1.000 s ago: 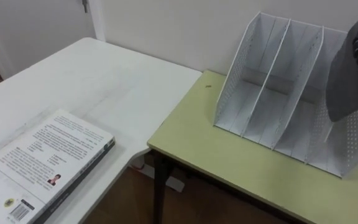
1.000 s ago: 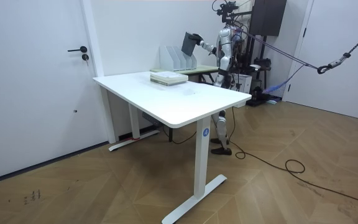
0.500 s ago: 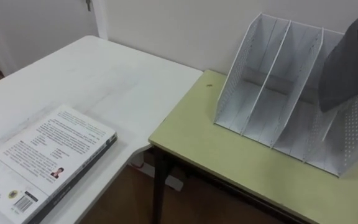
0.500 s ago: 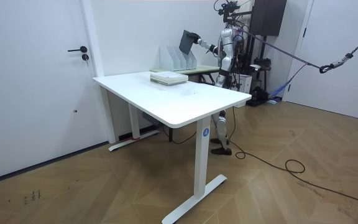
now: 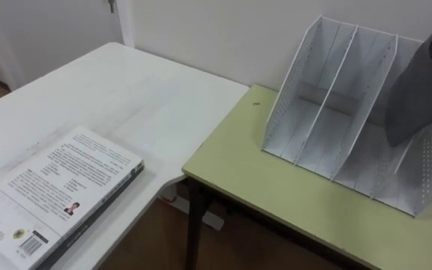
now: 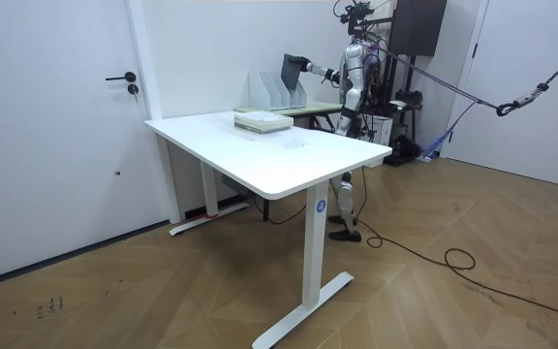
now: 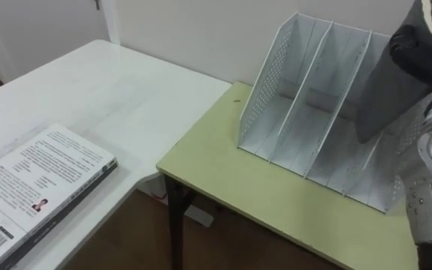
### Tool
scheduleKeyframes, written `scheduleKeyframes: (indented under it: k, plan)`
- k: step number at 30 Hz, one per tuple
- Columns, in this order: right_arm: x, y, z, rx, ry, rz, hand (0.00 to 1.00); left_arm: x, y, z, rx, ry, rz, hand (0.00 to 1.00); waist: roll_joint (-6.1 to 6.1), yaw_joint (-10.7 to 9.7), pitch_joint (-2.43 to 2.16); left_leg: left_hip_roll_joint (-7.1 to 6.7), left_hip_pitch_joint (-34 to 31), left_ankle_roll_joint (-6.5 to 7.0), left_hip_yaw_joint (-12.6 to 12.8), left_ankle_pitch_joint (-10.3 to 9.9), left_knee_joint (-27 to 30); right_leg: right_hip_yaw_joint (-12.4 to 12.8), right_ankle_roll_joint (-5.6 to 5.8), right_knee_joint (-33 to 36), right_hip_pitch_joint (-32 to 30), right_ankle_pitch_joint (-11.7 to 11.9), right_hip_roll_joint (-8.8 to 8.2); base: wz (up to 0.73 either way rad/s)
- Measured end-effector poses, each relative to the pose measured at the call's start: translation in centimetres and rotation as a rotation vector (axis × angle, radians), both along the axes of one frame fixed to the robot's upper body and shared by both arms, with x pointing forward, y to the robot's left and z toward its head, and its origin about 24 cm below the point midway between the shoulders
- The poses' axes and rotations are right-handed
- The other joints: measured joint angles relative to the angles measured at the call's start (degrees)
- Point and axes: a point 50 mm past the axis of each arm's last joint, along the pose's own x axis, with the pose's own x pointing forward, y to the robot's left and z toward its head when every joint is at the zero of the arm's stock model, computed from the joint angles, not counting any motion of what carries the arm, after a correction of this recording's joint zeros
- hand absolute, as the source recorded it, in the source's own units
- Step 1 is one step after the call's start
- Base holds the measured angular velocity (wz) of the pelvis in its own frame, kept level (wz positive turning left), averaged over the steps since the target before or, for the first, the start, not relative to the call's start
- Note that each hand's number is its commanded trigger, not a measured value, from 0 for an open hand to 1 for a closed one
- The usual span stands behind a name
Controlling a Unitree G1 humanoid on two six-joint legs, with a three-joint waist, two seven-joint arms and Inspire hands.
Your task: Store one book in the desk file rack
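Book [image 7: 381,90], dark grey and thin, was in the air at the right end of the file rack [image 7: 313,82], standing almost upright with a small tilt, and its lower edge hung over the rightmost compartment. Whether that edge was already between the walls or a little above them, I could not tell from the eye views. The right hand [image 7: 418,52], in a black glove, had its fingers curled around the upper part of the book and kept it in a firm pinch. The white perforated rack stood on the green tabletop [image 5: 276,195], near the wall, and its other compartments looked empty. To the robot's left the white tabletop [image 5: 126,97] touched the green one, and on it a printed volume [image 5: 58,191] lay flat, well apart from the rack. In the room view the robot stood behind the green tabletop with its right arm stretched out toward the rack, the book raised over it. In my judgement the step in hand was the insertion: the book was picked up and carried, but not yet stored. The next move probably calls for turning the book parallel to the dividers, lowering it straight down into one compartment until it rests on the bottom, and only then loosening the fingers, so that it does not catch on a wall or push the light rack.
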Motion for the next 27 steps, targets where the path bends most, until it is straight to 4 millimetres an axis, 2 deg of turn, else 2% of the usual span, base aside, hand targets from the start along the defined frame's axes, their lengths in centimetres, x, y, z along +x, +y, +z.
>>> scheduleKeyframes:
  k: [5,12,13,14,15,19,27]
  plan:
    - [0.9,-0.4,0.3,0.013,0.018,-0.004,1.0,-0.2,0.1,0.1,0.009,-0.001,0.008,0.0,-0.42,0.0,-0.19,-0.01,0.4,-0.03,0.3,0.0,0.0,0.0,-0.01,0.1,0.3,0.0,0.06,-0.01]
    - [2.1,-1.6,0.9,0.03,0.051,-0.017,1.0,0.0,0.2,0.2,0.01,-0.012,0.013,0.0,-1.14,0.8,0.2,0.0,0.3,-0.1,0.1,0.1,0.0,-0.3,-0.06,0.0,0.5,0.0,0.01,0.02]
    - [2.1,-1.8,1.0,0.031,0.055,-0.026,0.89,0.0,0.2,0.2,0.01,-0.015,0.014,0.0,-1.23,1.0,0.26,0.0,0.3,-0.1,0.0,0.1,0.0,-0.4,-0.06,-0.1,0.5,0.0,0.0,0.0]
    - [2.2,-1.9,1.0,0.031,0.057,-0.029,0.62,0.1,0.3,0.2,0.01,-0.015,0.015,0.0,-1.28,1.1,0.28,0.0,0.3,-0.1,0.0,0.1,-0.1,-0.4,-0.06,-0.1,0.4,0.0,0.0,0.0]
    - [2.2,-2.0,1.1,0.032,0.057,-0.031,0.0,0.1,0.3,0.2,0.01,-0.016,0.016,0.0,-1.37,1.2,0.32,0.0,0.2,-0.1,0.0,0.1,-0.1,-0.5,-0.06,-0.1,0.4,0.0,-0.01,0.0]
    - [2.3,-1.9,1.3,0.035,0.051,-0.021,0.0,0.1,0.3,0.2,0.011,-0.017,0.02,0.0,-1.5,1.1,0.28,0.08,0.2,-0.09,0.0,0.1,-0.2,-1.3,-0.06,-0.1,0.4,0.0,-0.28,0.0]
    - [2.5,-1.8,1.8,0.043,0.035,-0.008,0.0,0.0,0.4,0.2,0.008,-0.005,0.032,0.0,-1.59,1.1,0.21,0.07,0.1,-0.09,0.0,0.1,-0.2,-1.4,-0.06,-0.1,0.3,0.0,-0.33,0.0]
